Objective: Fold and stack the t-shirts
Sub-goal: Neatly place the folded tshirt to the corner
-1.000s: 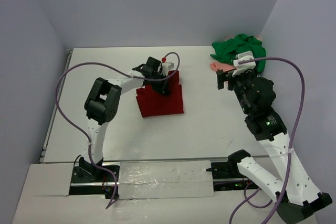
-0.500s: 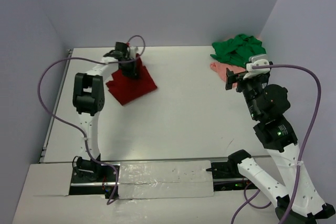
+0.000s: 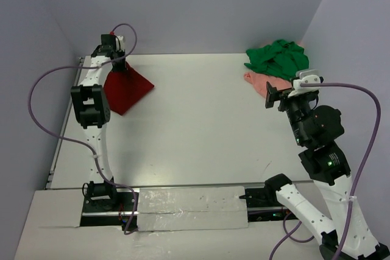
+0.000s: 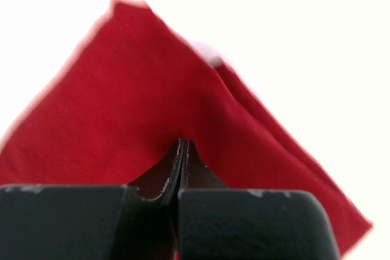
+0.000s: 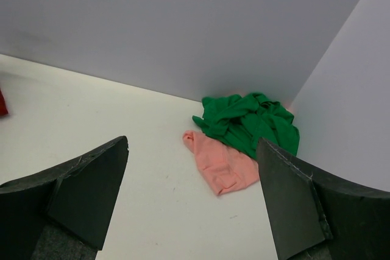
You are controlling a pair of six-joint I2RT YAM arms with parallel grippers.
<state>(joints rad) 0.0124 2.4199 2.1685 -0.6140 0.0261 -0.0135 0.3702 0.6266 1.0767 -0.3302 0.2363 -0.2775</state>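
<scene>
The folded dark red t-shirt (image 3: 125,88) lies at the far left of the table. My left gripper (image 3: 114,61) is shut on its far corner and lifts that corner; the left wrist view shows the jaws closed on the red cloth (image 4: 140,108). The bright green t-shirt (image 3: 277,58) lies crumpled in the far right corner, partly over the pale pink one (image 3: 263,81). My right gripper (image 3: 275,97) is open and empty, above the table just near of the pink shirt. Both shirts show in the right wrist view, green (image 5: 250,123) and pink (image 5: 220,162).
Grey walls stand close along the left, far and right sides of the white table (image 3: 201,132). The left arm's purple cable (image 3: 46,86) loops over the left edge. A foil-covered strip (image 3: 183,205) lies along the near edge between the arm bases.
My left gripper has dragged the red t-shirt from the table's middle to the far left corner. My right gripper has drawn back to the right, still open.
</scene>
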